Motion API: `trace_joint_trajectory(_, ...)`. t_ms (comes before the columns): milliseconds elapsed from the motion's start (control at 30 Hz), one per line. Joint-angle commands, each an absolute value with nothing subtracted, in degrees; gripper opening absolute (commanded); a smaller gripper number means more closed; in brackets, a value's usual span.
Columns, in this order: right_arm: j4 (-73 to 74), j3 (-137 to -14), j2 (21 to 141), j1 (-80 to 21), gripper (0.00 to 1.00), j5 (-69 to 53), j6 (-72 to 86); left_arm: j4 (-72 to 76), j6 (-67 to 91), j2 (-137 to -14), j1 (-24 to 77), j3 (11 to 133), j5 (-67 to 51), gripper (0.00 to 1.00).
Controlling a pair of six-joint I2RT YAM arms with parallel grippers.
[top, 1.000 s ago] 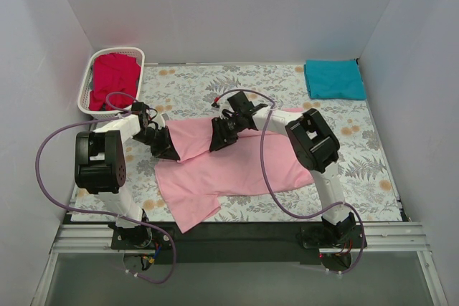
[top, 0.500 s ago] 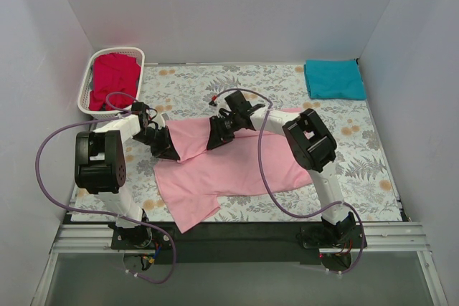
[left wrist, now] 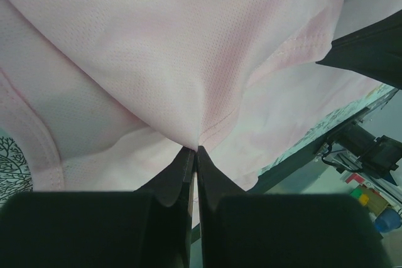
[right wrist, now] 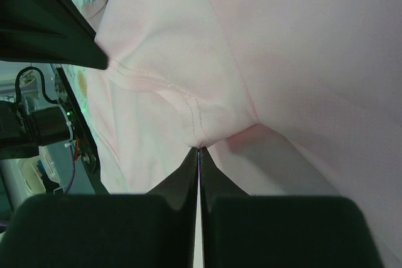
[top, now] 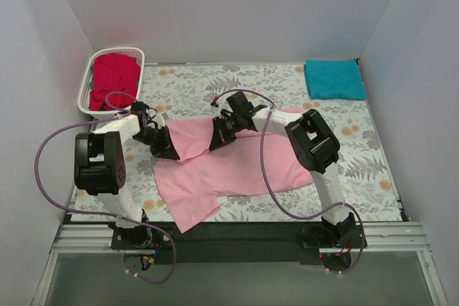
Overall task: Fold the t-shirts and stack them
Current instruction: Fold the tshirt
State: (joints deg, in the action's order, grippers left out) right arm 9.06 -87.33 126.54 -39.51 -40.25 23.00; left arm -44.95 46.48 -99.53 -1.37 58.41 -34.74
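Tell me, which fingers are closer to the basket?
Left. The left fingers pinch the pink shirt on the side toward the basket; the right fingers pinch the shirt farther over, toward the table's middle.

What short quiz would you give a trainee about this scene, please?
1. True or false: the left jaws and the right jaws are each shut on the pink t-shirt.
2. Where does the red t-shirt lie? A: in the white basket. B: on top of the teal shirt. C: under the pink shirt.
3. Fill the gap: the folded teal t-shirt lies at the far ____ corner of the table.
Key: 1 true; 2 A; 3 right.
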Motion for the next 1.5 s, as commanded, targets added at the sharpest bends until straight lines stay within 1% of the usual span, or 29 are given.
trace_joint_trajectory(0,8.0,-86.22,121.03,-39.64,0.01,-40.44,23.82,-44.74,46.32,-95.63,-1.23,58.01,-34.28,0.0)
trace_joint_trajectory(33,8.0,-86.48,121.29,-39.64,0.01,-40.08,23.91,-44.74,46.32,-95.63,-1.23,57.92,-34.28,0.0)
trace_joint_trajectory(67,8.17,-86.75,121.64,-39.64,0.08,-39.82,24.69,-44.65,46.32,-95.8,-1.23,57.92,-34.28,0.0)
trace_joint_trajectory(100,8.17,-86.92,122.16,-39.64,0.39,-39.73,24.96,-44.56,46.32,-95.89,-1.23,57.92,-34.36,0.0)
trace_joint_trajectory(133,8.17,-87.1,122.69,-39.64,0.47,-39.29,25.31,-44.56,46.32,-96.15,-1.23,58.09,-34.37,0.0)
trace_joint_trajectory(200,8.09,-87.27,123.74,-39.64,0.58,-39.2,26.19,-44.82,46.23,-96.5,-1.14,58.45,-34.45,0.0)
trace_joint_trajectory(233,8.17,-87.45,124.01,-39.73,0.57,-39.2,26.37,-45.0,46.06,-96.5,-1.23,58.53,-34.45,0.0)
trace_joint_trajectory(300,8.09,-87.89,124.54,-39.81,0.48,-39.2,26.28,-45.09,45.97,-96.5,-1.23,58.54,-34.54,0.0)
trace_joint_trajectory(333,8.17,-88.24,125.15,-39.81,0.48,-39.11,26.45,-45.0,45.97,-96.5,-1.23,58.27,-34.45,0.0)
trace_joint_trajectory(400,8.17,-88.77,125.51,-39.73,0.54,-39.11,26.54,-44.82,46.05,-96.5,-1.14,58.27,-34.45,0.0)
trace_joint_trajectory(433,8.17,-88.86,125.94,-39.81,0.54,-39.11,26.63,-44.74,46.05,-96.5,-1.23,58.27,-34.54,0.0)
trace_joint_trajectory(500,8.17,-89.03,126.56,-39.9,0.51,-39.55,26.72,-44.74,46.05,-96.77,-1.23,58.36,-34.54,0.0)
trace_joint_trajectory(600,8.17,-89.12,127.44,-40.08,0.51,-39.46,26.72,-44.74,46.05,-97.12,-1.14,58.45,-34.54,0.0)
trace_joint_trajectory(667,8.17,-89.38,127.97,-40.08,0.48,-39.73,26.63,-44.82,46.05,-97.29,-1.23,58.62,-34.45,0.0)
trace_joint_trajectory(767,8.26,-89.56,128.5,-40.08,0.33,-39.81,26.54,-45.0,45.97,-97.12,-1.14,58.54,-34.45,0.0)
trace_joint_trajectory(800,8.26,-89.47,128.32,-40.08,0.2,-39.9,26.54,-45.0,45.97,-96.95,-1.23,58.54,-34.45,0.0)
trace_joint_trajectory(900,8.26,-88.68,126.83,-40.08,0.02,-40.08,26.54,-45.52,45.88,-96.51,-1.23,58.62,-34.45,0.0)
trace_joint_trajectory(1100,8.17,-87.1,122.61,-39.81,0.01,-40.08,25.93,-47.72,45.27,-95.19,-1.23,60.12,-34.19,0.0)
trace_joint_trajectory(1467,8.26,-84.2,123.4,-39.64,0.01,-40.52,25.67,-48.61,44.38,-96.15,-1.23,59.06,-32.17,0.0)
